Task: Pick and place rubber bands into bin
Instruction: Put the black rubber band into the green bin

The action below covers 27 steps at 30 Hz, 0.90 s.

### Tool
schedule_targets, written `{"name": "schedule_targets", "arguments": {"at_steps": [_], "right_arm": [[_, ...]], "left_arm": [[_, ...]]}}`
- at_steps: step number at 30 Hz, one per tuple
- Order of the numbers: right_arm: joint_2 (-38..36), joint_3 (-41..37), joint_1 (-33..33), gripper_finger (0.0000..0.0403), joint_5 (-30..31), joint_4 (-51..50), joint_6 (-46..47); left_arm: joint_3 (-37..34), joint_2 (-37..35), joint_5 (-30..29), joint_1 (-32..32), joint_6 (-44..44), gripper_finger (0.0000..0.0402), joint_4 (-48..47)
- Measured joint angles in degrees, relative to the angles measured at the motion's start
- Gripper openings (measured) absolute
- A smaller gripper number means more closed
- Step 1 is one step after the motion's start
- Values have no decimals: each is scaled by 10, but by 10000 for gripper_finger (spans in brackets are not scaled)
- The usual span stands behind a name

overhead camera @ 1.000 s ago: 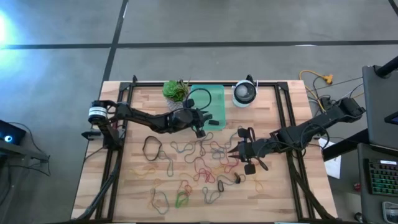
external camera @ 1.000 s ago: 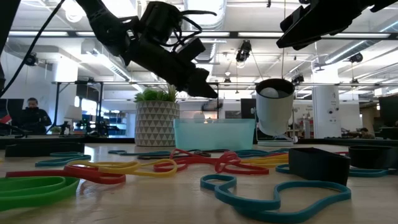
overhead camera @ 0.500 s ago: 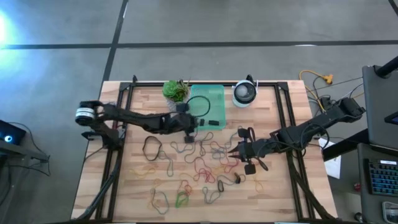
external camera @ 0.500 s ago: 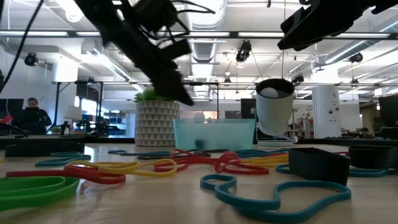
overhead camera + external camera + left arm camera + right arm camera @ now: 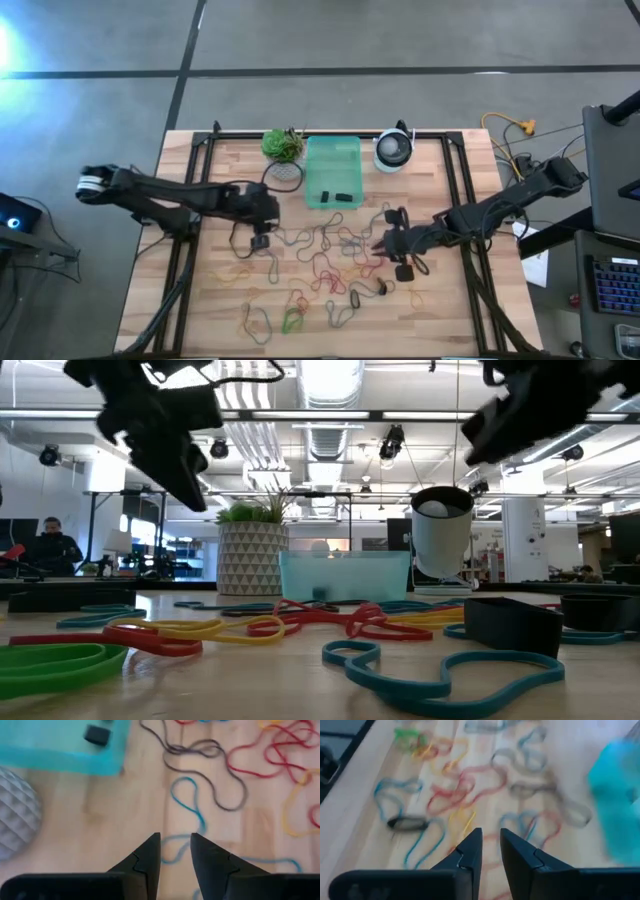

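Note:
Many rubber bands [image 5: 320, 265] in red, yellow, blue, green and dark colours lie loose on the wooden table, in front of the mint-green bin [image 5: 333, 170]. The bin [image 5: 345, 575] stands at the table's far middle with two small dark pieces in it. My left gripper [image 5: 262, 242] hangs open above the bands' left part, near and left of the bin; a blue band [image 5: 187, 800] lies ahead of its fingers [image 5: 175, 851]. My right gripper [image 5: 384, 243] hangs above the bands' right part, its fingers [image 5: 491, 845] slightly apart with nothing between them.
A potted green plant [image 5: 283, 145] stands left of the bin and a round white-and-dark device [image 5: 394, 150] right of it. A dark block [image 5: 512, 622] lies among the bands on the right. Black frame rails [image 5: 190, 250] run along the table's left and right sides.
My left gripper has drawn back from the bin's near edge toward the table's left and near side, tipping more steeply downward, and now hangs over the left bands. Its finger gap looks unchanged. The bands and the bin have stayed in place.

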Motion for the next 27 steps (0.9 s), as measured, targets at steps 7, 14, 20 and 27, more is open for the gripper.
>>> {"name": "schedule_targets", "arguments": {"at_steps": [7, 14, 20, 27], "right_arm": [[3, -32, 6, 63, -79, -3, 119], [31, -42, 47, 63, -100, 23, 200], [103, -42, 66, 63, -100, 91, 235], [181, -29, 71, 71, -100, 84, 271]], "left_arm": [[-62, -27, 2, -23, -37, 91, 37], [-93, -10, 2, -31, -50, 91, 73], [-95, 5, 3, -31, -50, 91, 82], [-99, 9, 3, -31, -50, 91, 88]]}}
